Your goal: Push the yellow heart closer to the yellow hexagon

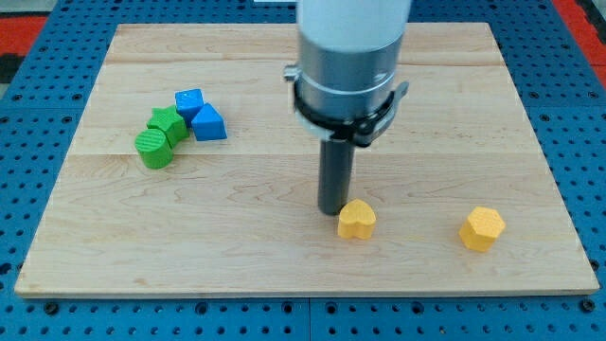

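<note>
The yellow heart (357, 220) lies on the wooden board near the view's bottom, a little right of centre. The yellow hexagon (483, 228) lies to its right, well apart from it. My tip (332, 210) stands on the board just left of the heart, touching or almost touching its upper left side. The arm's grey body hangs above the tip and hides part of the board behind it.
A cluster sits at the view's left: a blue cube (189, 101), a blue triangular block (208, 123), a green star-like block (166, 123) and a green round block (153, 149). The board's bottom edge (303, 294) runs close below the yellow blocks.
</note>
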Robot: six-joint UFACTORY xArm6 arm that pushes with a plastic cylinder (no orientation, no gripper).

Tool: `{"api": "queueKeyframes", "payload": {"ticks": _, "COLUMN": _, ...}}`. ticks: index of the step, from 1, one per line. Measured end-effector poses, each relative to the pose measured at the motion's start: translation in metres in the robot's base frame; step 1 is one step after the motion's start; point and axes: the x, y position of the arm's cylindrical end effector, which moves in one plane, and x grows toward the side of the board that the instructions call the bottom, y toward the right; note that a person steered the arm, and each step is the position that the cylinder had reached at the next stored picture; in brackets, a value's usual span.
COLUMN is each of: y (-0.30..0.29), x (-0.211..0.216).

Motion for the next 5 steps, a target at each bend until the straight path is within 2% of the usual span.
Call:
{"api": "queueKeyframes", "payload": {"ticks": 3, "y": 0.028, "x": 0.046}}
{"api": "queueKeyframes", "payload": {"ticks": 5, "y": 0.07, "x": 0.046}}
